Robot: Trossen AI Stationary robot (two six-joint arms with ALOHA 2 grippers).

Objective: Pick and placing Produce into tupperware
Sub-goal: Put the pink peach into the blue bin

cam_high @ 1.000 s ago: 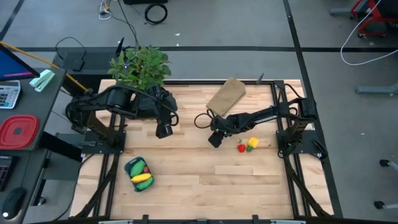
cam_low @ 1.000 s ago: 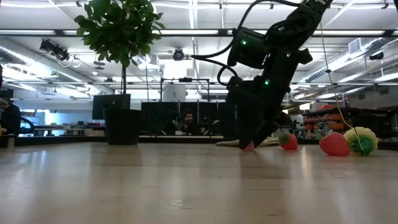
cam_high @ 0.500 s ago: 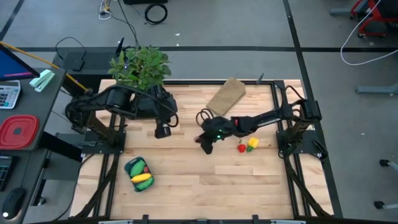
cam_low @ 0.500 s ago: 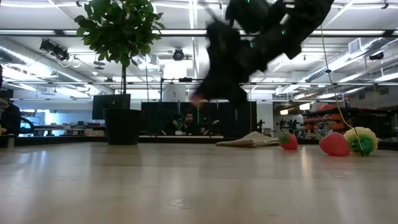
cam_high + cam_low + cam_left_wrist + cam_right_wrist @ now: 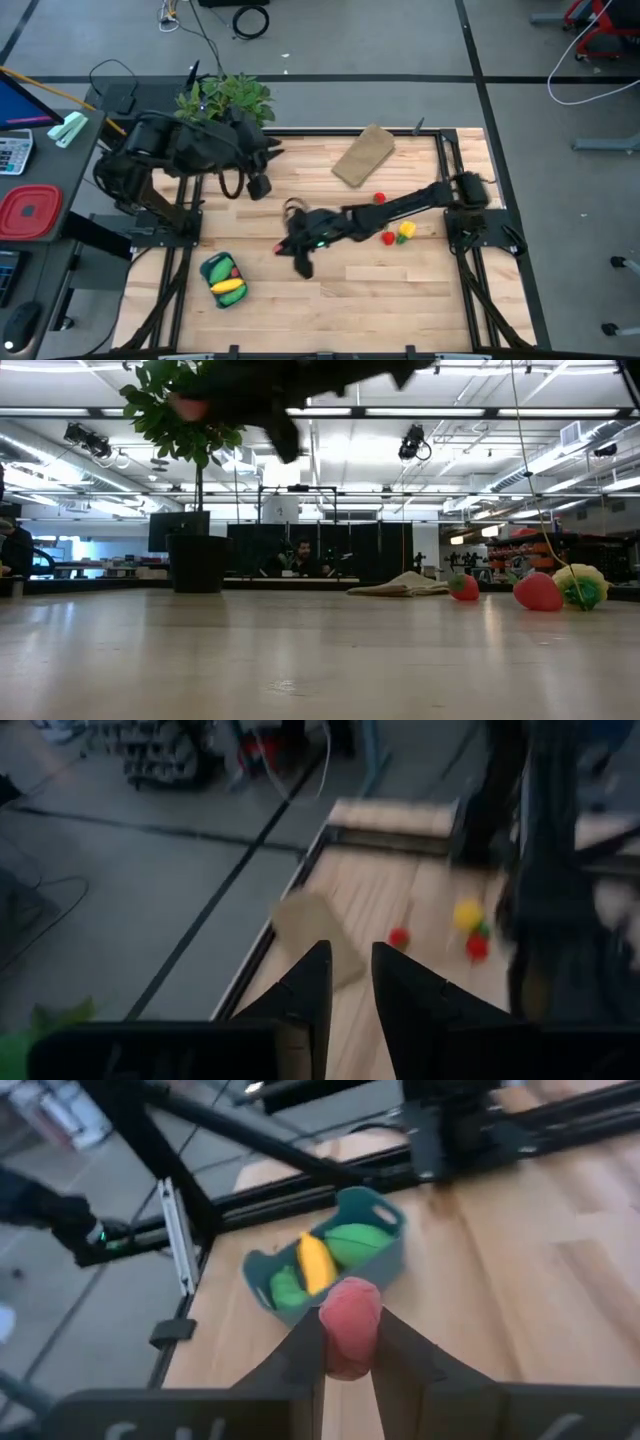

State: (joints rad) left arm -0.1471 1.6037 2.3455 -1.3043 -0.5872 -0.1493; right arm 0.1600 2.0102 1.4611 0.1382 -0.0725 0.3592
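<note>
A blue tub, the tupperware (image 5: 204,267) (image 5: 391,1216), stands near the table's front left with a yellow banana (image 5: 314,1261) and green pieces (image 5: 357,1241) in it. My right gripper (image 5: 285,249) (image 5: 348,1342) reaches across the table, raised, right of the tub, shut on a small red piece (image 5: 350,1320). More produce lies on the table at the right: two red pieces (image 5: 379,199) (image 5: 387,238) and a yellow one (image 5: 405,231). My left gripper (image 5: 348,990) is held high beside the potted plant (image 5: 225,100), with a narrow gap and nothing between its fingers. My right gripper pinches the red piece between its two fingers, which lie on its two opposite sides (image 5: 330,1330). The fingers slant down toward the table's left. The piece is lifted clear of the table, and its rounded end (image 5: 352,1292) sticks out past the fingertips.
A tan flat block (image 5: 364,155) lies at the far middle of the table. The potted plant stands at the far left corner. A red square container (image 5: 28,212) sits on the side desk, left of the table. Bare wood lies between the tub and the loose pieces.
My right gripper has come up off the table near the tan block with the red piece. It has swung toward the table's left and near edge, closer to the tub, and has tipped nearer to level. My left gripper has risen and drawn back toward the plant.
</note>
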